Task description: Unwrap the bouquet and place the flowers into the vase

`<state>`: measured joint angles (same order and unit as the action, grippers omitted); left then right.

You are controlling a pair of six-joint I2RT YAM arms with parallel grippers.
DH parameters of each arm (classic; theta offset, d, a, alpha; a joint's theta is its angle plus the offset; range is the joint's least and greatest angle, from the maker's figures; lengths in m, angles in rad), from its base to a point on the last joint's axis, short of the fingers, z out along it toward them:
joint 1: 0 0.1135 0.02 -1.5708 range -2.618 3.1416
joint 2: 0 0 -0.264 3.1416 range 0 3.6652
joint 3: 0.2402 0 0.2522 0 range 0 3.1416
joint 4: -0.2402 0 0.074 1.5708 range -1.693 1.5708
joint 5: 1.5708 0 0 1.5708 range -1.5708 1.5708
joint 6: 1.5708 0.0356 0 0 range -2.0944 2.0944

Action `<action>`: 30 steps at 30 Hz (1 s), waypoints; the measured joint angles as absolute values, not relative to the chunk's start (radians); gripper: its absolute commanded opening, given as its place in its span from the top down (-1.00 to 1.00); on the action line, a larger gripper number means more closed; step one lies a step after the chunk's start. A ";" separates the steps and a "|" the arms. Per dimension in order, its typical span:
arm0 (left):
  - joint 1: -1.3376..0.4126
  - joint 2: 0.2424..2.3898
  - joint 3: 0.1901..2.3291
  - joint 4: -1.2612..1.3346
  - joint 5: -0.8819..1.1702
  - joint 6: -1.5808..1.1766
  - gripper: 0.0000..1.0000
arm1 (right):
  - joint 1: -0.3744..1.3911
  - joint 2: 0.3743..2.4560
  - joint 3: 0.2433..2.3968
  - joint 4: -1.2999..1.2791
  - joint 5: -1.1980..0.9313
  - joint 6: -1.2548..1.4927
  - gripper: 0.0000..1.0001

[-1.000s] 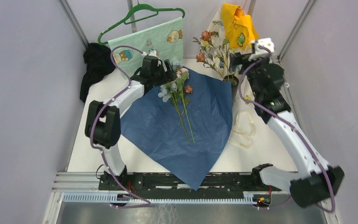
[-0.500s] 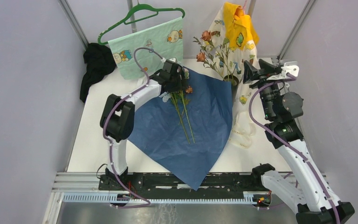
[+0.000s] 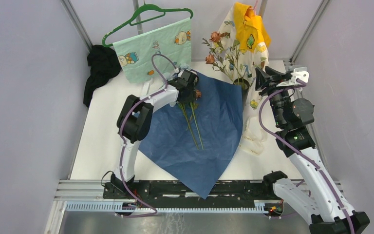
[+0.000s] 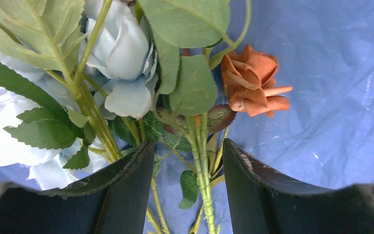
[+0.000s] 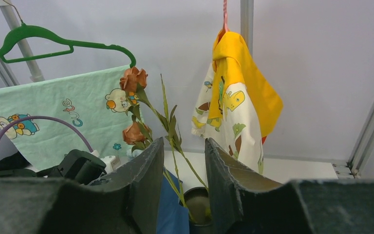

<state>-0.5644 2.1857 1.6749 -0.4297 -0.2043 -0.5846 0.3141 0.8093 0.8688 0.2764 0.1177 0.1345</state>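
Loose flowers (image 3: 194, 122) lie on unwrapped blue paper (image 3: 219, 131); others stand in the vase (image 3: 243, 84).
Top: left tool (image 3: 191, 91) over the flower heads at tabletop (image 3: 102, 141) centre; vase at 2 o'clock. Left wrist: jaws apart around green stems. Right wrist: right tool (image 5: 184, 144) open, vase at 6 o'clock.

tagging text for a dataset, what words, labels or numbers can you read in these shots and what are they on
"cute": printed in tilted blue letters on the pale green cloth that hangs from the green hanger, beside a cartoon figure.
Nothing else can be read. The prints on the yellow and white garment look like pictures only, and in the top view the cloth's print is too small to make out.
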 measured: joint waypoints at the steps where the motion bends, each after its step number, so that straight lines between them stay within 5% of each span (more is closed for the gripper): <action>1: -0.564 2.188 1.675 -0.440 -0.217 -0.585 -0.22 | 0.314 0.809 0.869 0.277 0.118 0.134 0.19; 14: -0.567 2.266 1.774 -0.471 -0.266 -0.583 0.20 | 0.314 0.803 0.857 0.279 0.122 0.134 0.47; 20: -0.567 2.289 1.802 -0.478 -0.286 -0.583 0.92 | 0.314 0.797 0.852 0.281 0.133 0.134 0.51; 30: -0.575 2.187 1.720 -0.481 -0.353 -0.583 0.96 | 0.314 0.793 0.850 0.285 0.132 0.138 0.53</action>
